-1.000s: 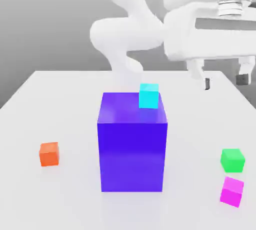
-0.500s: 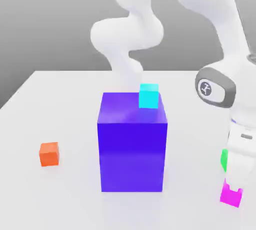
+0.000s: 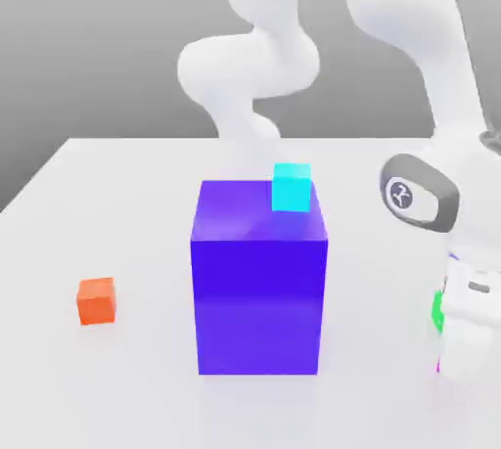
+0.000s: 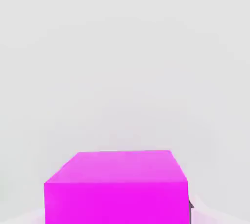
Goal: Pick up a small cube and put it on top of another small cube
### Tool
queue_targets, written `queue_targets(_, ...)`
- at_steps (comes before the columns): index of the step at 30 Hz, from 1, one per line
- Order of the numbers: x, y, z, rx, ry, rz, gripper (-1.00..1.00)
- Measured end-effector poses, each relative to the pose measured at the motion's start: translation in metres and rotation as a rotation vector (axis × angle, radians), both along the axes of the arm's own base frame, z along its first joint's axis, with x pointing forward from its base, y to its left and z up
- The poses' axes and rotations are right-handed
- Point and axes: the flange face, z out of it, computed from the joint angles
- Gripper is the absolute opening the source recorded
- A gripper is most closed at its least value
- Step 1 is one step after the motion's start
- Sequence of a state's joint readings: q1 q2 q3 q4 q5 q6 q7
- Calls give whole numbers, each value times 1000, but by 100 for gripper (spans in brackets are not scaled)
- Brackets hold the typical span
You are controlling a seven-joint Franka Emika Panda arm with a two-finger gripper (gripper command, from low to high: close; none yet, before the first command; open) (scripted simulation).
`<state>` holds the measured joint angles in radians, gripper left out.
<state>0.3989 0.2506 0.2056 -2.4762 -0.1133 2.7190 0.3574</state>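
With the arm bent low over the desk (image 3: pixel 127 388), the tool (image 3: pixel 460 364) is clamped narrow on the magenta cube (image 4: pixel 116 189), a dark pad (image 4: pixel 190 205) flush against its side. Green cube (image 3: pixel 437 310) sits just behind the tool, nearly touching it. Cyan cube (image 3: pixel 291 188) is well away from the tool, on top of the big blue block (image 3: pixel 259 300); orange cube (image 3: pixel 96 301) lies farther off, beyond that block.
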Motion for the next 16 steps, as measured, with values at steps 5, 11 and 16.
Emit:
queue_targets(5, -79, 35, 37, 4, 2, 287, -100)
queue_targets(11, -107, 38, 6, -5, -3, 396, -100)
queue_targets(16, -108, 37, -13, -4, -3, 397, 100)
